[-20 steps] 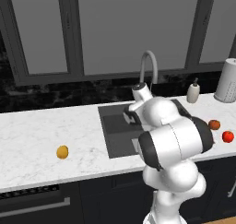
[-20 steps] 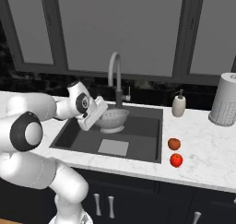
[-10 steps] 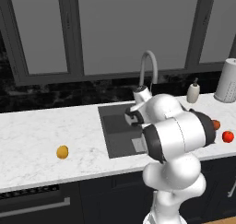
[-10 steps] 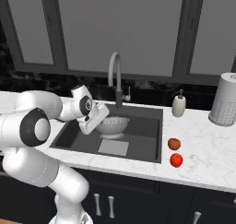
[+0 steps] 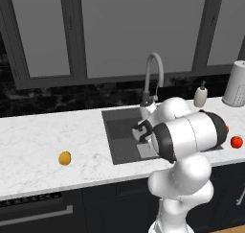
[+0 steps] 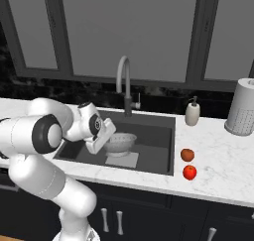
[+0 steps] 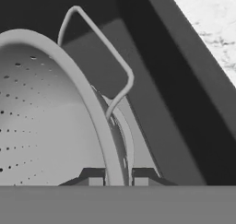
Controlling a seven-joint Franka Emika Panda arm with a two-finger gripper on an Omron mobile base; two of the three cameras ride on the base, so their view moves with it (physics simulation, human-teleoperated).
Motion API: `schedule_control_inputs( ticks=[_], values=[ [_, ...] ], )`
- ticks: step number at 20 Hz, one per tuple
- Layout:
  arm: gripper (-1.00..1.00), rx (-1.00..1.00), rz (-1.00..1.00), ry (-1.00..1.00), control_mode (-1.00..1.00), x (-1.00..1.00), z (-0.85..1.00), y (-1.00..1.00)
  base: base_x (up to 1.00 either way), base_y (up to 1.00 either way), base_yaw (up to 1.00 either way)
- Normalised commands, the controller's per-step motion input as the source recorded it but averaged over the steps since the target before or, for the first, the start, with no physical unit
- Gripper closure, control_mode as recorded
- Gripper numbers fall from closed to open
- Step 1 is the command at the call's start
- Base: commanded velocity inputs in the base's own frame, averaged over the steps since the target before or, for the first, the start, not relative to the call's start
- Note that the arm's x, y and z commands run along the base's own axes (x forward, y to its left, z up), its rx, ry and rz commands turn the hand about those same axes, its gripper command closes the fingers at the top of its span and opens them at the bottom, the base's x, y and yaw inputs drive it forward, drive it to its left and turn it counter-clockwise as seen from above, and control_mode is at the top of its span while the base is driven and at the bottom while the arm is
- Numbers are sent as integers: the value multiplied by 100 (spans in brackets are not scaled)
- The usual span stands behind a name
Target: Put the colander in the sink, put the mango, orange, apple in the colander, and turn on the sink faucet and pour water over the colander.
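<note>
Colander (image 6: 120, 142), silver and perforated, sits low inside the sink (image 6: 154, 158), over the pale square patch on the basin floor and a little to the left of the basin's middle as the right base view has it. The gripper (image 7: 118, 175) is closed on the colander's rim: in the hand view one dark fingertip lies inside the bowl and the other outside it, with the thin metal edge pinched between them, and the wire side handle (image 7: 99, 43) arches up just beyond the tips. The white arm leans down into the sink from its left side, hand tilted toward the bowl. The sink faucet (image 6: 126, 84) rises at the back edge of the sink, its arched spout curving forward over the basin above the colander. The orange (image 6: 187, 154) and the apple (image 6: 189, 172) rest on the marble counter (image 6: 223, 165) just right of the sink, close together, the orange behind the apple. The mango (image 5: 64, 158) lies on the counter well to the left of the sink, alone. A white soap bottle (image 6: 192, 113) stands near the sink's back right corner, and a pale perforated canister (image 6: 241, 107) stands farther right of it.
</note>
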Motion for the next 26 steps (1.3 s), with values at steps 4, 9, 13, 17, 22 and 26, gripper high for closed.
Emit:
schedule_control_inputs(
  ticks=[4, 9, 13, 17, 22, 26],
  values=[
    [100, 0, -19, -11, -100, 2, -53, 18, 0, 0, 0],
    [100, 0, -21, -9, -100, 8, -54, 18, 0, 0, 0],
    [100, 0, -22, -6, -100, 13, -52, 20, 0, 0, 0],
    [100, 0, -22, -6, -100, 15, -48, 25, 0, 0, 0],
    [100, 0, -22, -8, -100, 4, -53, 32, 0, 0, 0],
    [100, 0, -21, -7, -100, 3, -61, 28, 0, 0, 0]
  ],
)
